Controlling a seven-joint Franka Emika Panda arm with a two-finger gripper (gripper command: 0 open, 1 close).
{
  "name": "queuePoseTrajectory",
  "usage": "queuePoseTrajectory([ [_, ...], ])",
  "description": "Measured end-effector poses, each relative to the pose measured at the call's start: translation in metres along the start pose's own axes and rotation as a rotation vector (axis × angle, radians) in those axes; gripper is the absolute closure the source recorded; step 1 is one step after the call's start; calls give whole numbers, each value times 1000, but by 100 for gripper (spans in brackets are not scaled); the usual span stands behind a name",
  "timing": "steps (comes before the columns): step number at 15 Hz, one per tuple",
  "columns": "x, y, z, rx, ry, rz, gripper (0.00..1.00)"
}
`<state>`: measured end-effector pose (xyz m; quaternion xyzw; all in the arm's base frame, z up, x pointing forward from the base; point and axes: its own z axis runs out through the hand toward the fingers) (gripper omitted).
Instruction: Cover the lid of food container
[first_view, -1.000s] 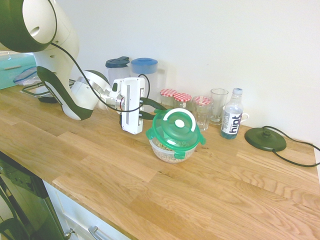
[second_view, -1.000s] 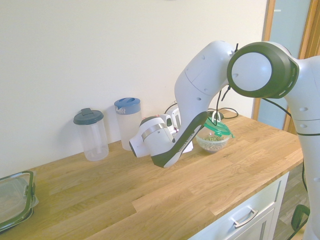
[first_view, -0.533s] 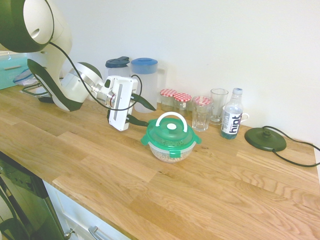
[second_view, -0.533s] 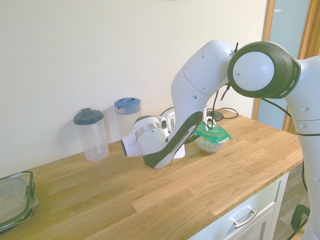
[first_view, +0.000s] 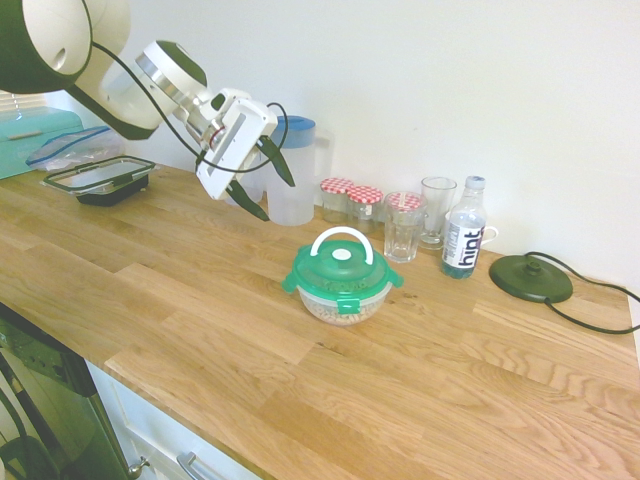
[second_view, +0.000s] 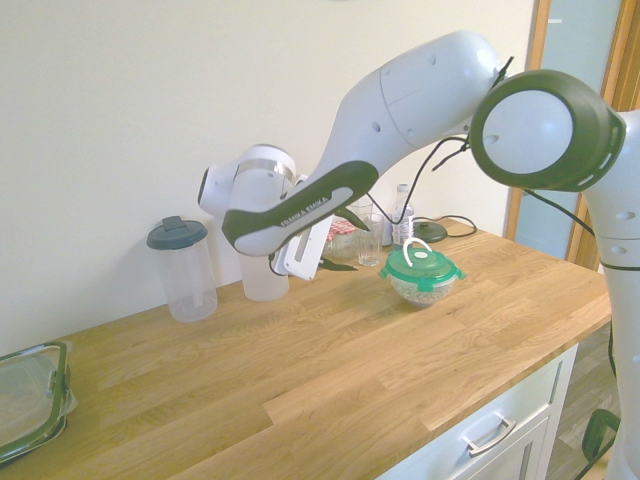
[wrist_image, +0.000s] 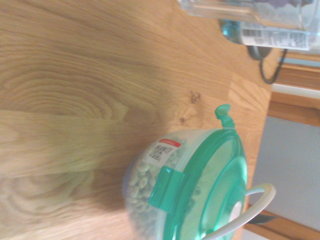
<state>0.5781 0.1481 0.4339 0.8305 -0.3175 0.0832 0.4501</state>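
Green lid (first_view: 335, 278) lies on top of the food container (first_view: 345, 313), covering its round mouth, with its white arched handle (first_view: 341, 230) standing up over the white centre knob (first_view: 342, 254). Both are out on the wooden counter (first_view: 230, 350), in front of the row of glassware and apart from me. I am the claw (first_view: 279, 201), spread wide with nothing between my two dark fingers, tilted above the counter beside the blue-topped jug (first_view: 292, 190). From my wrist I see one green clip (wrist_image: 169, 190) hanging down against the bowl's side and another (wrist_image: 225, 116) sticking outward. Tan cereal rings show through the clear plastic, next to a small white label (wrist_image: 161, 152) with a red edge. Behind the bowl stand three glass jars (first_view: 364, 208) with red-checked tops, a tall glass (first_view: 438, 210) and the labelled bottle (first_view: 463, 240); a round dark base (first_view: 530, 278) with a cable sits to the bottle's side farther from me. On my other side are the dark-lidded jug (second_view: 188, 280), the rectangular black-rimmed container (first_view: 110, 185), a plastic bag (first_view: 75, 148) and a teal box (first_view: 35, 130). Nothing of mine touches the lid or bowl.
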Motion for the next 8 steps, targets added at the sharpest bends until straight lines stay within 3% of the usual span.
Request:
queuePoseTrajectory([
  [2, 1, 22, -7, 112, -98, -2, 0],
  [8, -12, 59, 34, 468, -351, 29, 0],
])
